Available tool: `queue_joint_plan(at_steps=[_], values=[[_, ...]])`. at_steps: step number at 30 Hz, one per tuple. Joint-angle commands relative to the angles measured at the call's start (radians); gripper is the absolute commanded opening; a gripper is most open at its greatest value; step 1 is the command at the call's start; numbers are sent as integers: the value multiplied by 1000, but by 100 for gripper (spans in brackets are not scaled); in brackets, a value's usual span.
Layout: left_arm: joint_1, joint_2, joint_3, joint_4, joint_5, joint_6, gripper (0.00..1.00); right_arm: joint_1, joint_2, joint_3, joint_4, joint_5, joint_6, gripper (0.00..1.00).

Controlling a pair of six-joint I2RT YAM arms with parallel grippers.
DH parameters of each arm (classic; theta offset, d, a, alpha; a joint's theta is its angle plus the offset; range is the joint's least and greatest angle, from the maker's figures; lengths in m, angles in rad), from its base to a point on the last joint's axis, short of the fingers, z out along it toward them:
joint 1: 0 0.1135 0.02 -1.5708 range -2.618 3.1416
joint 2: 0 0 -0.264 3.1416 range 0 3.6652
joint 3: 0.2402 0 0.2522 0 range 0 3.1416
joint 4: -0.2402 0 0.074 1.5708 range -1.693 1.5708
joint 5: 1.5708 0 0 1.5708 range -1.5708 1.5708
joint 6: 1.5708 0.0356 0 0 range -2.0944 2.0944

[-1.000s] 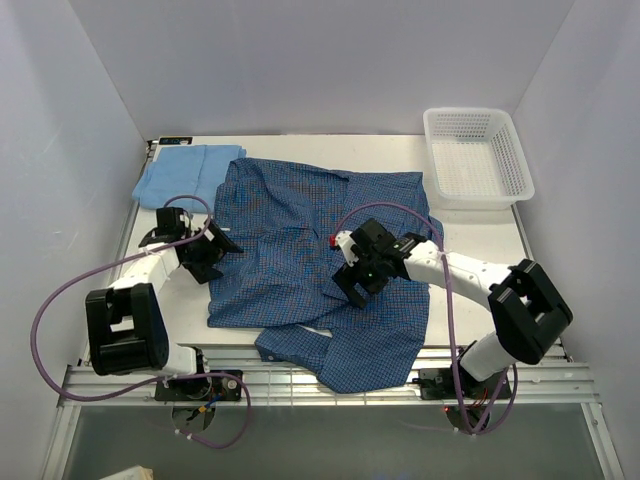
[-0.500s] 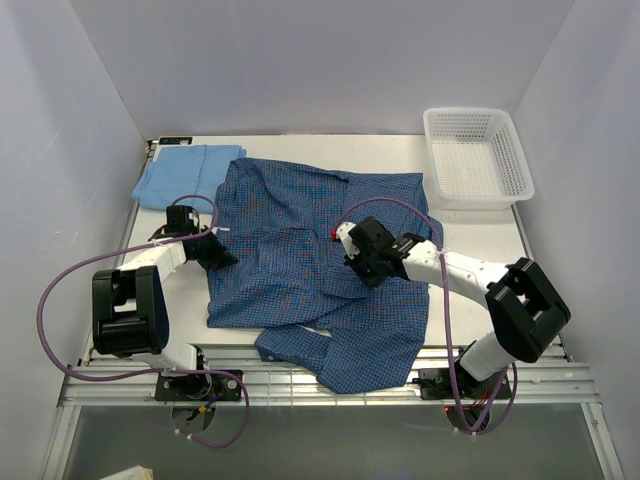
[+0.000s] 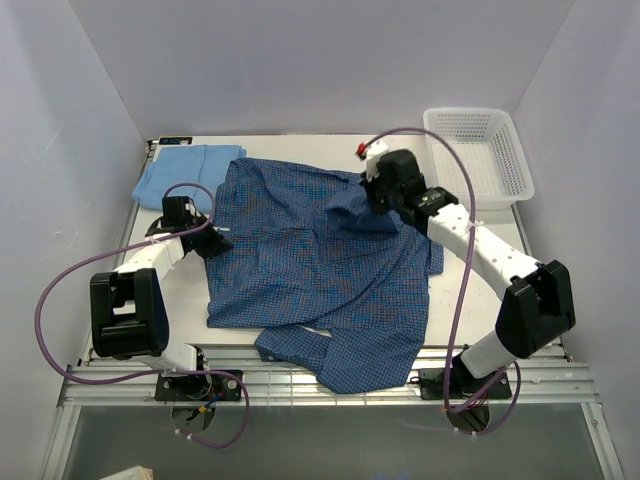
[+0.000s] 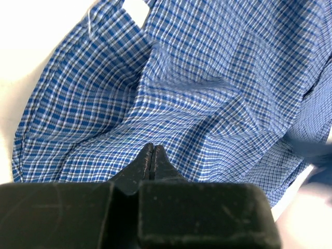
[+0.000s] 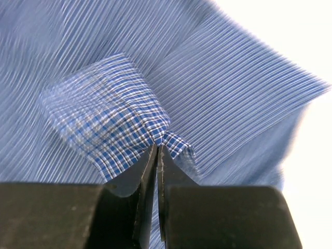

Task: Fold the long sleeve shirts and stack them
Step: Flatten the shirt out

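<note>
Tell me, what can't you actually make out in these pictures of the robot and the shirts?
- Left wrist view: the left gripper is shut against the checked shirt; its own fingers hide whether cloth is pinched.
- Right wrist view: cloth beyond the right gripper is motion-blurred.
- Top view: the checked shirt's sleeves are lost in its folds, and its buttons are too small.
- Top view: the light blue shirt shows no countable layers.

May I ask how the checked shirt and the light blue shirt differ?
The checked shirt is dark and patterned, sprawled rumpled mid-table; the light blue shirt is plain, compact at far left. The right gripper pinches the checked shirt, not the light blue one. Both are cloth.
</note>
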Motion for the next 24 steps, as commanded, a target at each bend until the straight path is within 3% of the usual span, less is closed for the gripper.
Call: queue_joint_plan(at_steps=[1,4,5,8,9,11,12,13,15,16,17,19,21,22,24], values=[[-1,-5,44,17,-15,17,0,-111,92,186,213,32,-53,8],[-1,21,64,13,-5,17,0,-241,258,378,317,55,-41,8],[-1,26,70,10,1,17,0,-296,306,547,317,78,29,8],[-1,35,90,1,1,14,0,-356,458,819,316,102,135,11],[-1,33,92,0,-1,14,0,-358,484,863,308,95,133,36],[-1,33,96,-3,-4,14,0,-356,524,932,244,92,122,64],[-1,33,99,-16,-8,11,0,-356,521,949,219,78,117,91],[-1,37,102,-25,-12,9,0,-356,506,928,202,41,108,99],[-1,44,115,-42,-7,7,0,-356,422,790,205,-3,101,90],[-1,47,118,-59,1,7,6,-356,386,735,213,-43,99,90],[-1,46,118,-65,7,7,33,-355,349,679,213,-60,101,90],[-1,27,109,-92,10,7,63,-355,221,495,210,-97,107,90],[-1,4,101,-126,1,4,75,-350,126,350,220,-126,136,90],[-1,-38,83,-155,-1,6,77,-347,28,199,227,-138,171,90],[-1,-98,56,-195,-28,9,82,-343,-63,54,240,-137,211,90]])
